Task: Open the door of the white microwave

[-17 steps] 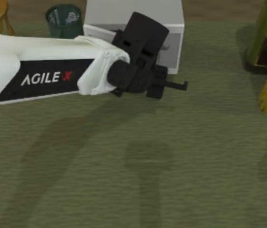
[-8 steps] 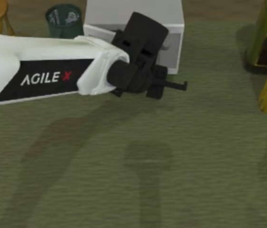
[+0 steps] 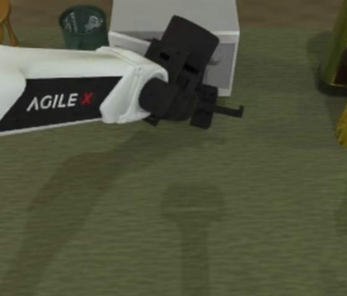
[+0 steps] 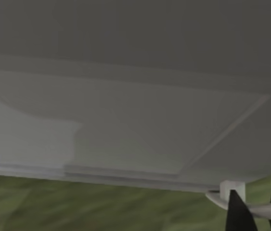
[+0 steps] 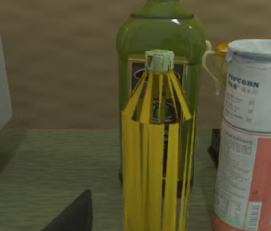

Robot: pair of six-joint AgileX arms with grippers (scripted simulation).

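Left gripper (image 3: pixel 238 111) at the front of the white microwave (image 3: pixel 179 18), far edge of the table (image 3: pixel 222 216).
Door (image 3: pixel 219 65) partly swung out; fingers (image 4: pixel 238 211) around the white handle (image 4: pixel 232 188) (contact not clear). Right gripper only partly seen, finger spread impossible to tell.

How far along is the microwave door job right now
Done: the left arm has reached the white microwave, its claw at the front by the door's handle. In hand: the door looks slightly ajar at its left edge in the top view; grip on the handle is unclear. Left: swinging the door fully open. The right arm is out of the top view, near the bottles.
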